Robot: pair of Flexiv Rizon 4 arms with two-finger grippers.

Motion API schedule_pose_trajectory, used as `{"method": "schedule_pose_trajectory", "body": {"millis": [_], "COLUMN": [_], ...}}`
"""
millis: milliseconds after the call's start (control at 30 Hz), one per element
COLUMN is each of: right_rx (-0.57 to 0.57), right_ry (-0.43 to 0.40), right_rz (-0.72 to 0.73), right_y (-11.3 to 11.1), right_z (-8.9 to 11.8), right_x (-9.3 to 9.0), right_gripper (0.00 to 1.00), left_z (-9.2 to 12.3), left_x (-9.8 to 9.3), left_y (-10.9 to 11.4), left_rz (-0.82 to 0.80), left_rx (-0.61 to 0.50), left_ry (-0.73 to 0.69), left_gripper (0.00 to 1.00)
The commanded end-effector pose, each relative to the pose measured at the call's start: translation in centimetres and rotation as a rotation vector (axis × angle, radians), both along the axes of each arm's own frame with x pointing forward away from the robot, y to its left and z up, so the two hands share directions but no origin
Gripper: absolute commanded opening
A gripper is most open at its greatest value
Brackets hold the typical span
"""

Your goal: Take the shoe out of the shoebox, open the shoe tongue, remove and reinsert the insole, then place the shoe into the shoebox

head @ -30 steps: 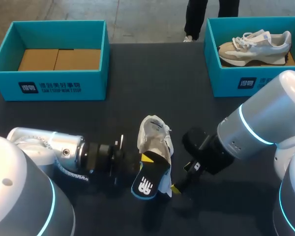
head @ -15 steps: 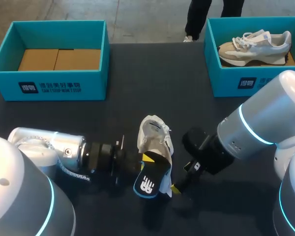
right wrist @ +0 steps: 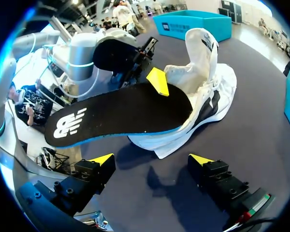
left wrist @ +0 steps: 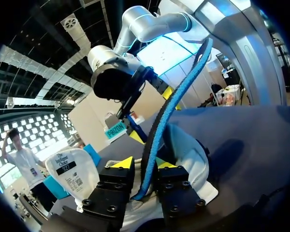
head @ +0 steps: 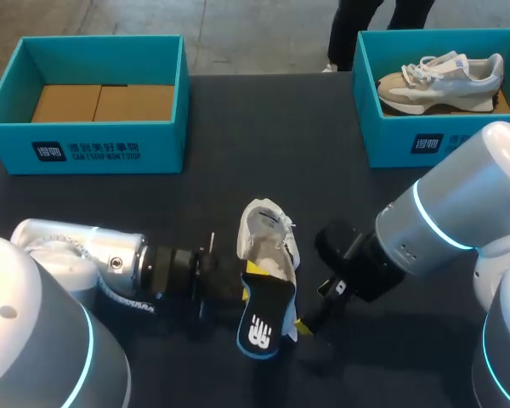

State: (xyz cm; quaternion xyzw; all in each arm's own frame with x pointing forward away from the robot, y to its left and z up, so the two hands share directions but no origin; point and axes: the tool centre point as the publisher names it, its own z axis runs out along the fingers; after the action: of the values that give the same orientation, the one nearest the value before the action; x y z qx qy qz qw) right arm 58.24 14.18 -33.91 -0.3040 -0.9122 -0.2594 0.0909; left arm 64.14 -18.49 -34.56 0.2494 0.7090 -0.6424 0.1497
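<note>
A white shoe (head: 268, 234) lies on the dark table between my two arms, its opening facing the front edge. Its black, blue-edged insole (head: 262, 320) has one end inside the shoe (right wrist: 210, 92) and sticks out toward the table's front. In the left wrist view the insole (left wrist: 179, 96) runs edge-on between the fingers of my left gripper (left wrist: 144, 163). The jaws stand slightly apart, with a thin gap on each side of it. My right gripper (right wrist: 152, 158) is wide open just right of the insole (right wrist: 121, 113), low over the table, holding nothing.
A teal shoebox (head: 85, 149) lined with brown cardboard stands at the back left. A second teal shoebox (head: 408, 140) at the back right holds another sneaker (head: 442, 75). Bare table lies between the boxes and the shoe.
The insole's free end has dropped and slid toward the table's front, and the left gripper's fingers have parted around it. The right arm has stayed still.
</note>
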Motion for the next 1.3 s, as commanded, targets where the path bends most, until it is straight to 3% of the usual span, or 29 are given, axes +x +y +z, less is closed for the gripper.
{"method": "schedule_pose_trajectory", "body": {"millis": [33,633,1300], "right_rx": [0.001,0.001,0.001], "right_ry": [-0.002,-0.002,-0.002], "right_rz": [-0.002,-0.002,-0.002], "right_y": [0.0,0.0,0.0], "right_z": [-0.1,-0.1,-0.1], "right_x": [-0.1,-0.1,-0.1], "right_gripper": [1.00,1.00,1.00], "left_z": [0.3,2.8,3.2], "left_x": [-0.8,-2.7,-2.9], "left_y": [0.2,0.3,-1.2], "left_rz": [0.010,0.057,0.091], "left_rx": [0.011,0.085,0.186], "left_ry": [-0.006,-0.096,-0.125], "left_gripper": [0.36,0.30,0.24]}}
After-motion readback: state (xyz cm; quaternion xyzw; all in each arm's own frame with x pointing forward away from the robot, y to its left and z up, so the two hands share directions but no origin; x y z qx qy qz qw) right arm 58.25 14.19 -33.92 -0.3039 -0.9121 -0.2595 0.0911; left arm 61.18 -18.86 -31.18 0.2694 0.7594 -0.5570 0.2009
